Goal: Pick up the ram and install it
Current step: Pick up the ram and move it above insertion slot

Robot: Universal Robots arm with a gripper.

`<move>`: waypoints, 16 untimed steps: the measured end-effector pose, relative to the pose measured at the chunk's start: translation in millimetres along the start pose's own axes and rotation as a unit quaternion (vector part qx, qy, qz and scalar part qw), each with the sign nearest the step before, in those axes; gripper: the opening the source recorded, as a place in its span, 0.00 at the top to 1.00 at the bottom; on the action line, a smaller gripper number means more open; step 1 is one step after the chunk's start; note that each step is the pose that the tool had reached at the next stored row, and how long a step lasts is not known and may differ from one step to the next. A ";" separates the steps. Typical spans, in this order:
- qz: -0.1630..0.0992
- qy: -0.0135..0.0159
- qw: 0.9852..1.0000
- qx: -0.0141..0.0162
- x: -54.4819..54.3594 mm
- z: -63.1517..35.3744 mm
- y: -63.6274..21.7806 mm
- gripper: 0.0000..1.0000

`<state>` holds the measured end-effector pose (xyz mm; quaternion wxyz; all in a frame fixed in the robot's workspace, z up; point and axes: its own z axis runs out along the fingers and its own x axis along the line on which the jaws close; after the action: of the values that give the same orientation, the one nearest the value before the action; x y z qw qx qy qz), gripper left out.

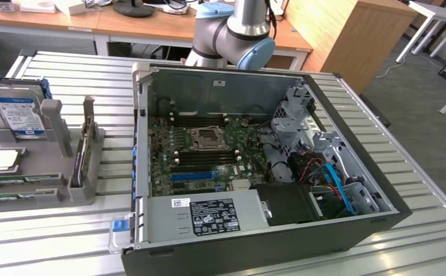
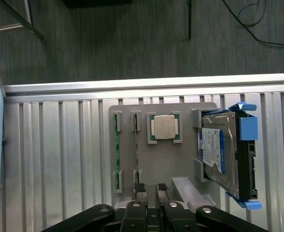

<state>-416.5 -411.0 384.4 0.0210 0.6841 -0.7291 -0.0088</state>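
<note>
Gripper (image 2: pixel 151 188) over slatted metal tbl (image 2: pixel 59 145), dk carpet (image 2: pixel 132 38), wood desks (image 1: pixel 131 26)

Computer case (image 1: pixel 346 230), open: one; motherboard (image 1: pixel 207 155) inside it: one; power supply (image 1: pixel 207 215): one; bright-blue slot (image 1: pixel 192 174) on the board: one; robot arm (image 1: pixel 238 29): one; slatted table (image 1: pixel 407 241): one; grey holder (image 2: pixel 146 159): one; hard drive (image 2: pixel 214 150), blue-framed: one; square silver processor chip (image 2: pixel 163 127): one; ram (image 2: pixel 116 154), green stick: one certain, the narrow bay beside it unclear.
</note>
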 end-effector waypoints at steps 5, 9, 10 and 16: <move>0.000 0.000 1.000 0.000 0.0 0.0 0.0 0.76; 0.000 0.000 1.000 0.000 0.0 0.0 0.0 0.75; 0.000 0.000 1.000 0.000 0.0 0.0 0.0 0.75; 0.000 0.000 1.000 0.000 0.0 2.7 -0.1 0.69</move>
<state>-416.5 -411.0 381.7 0.0209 0.6841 -0.7290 -0.0087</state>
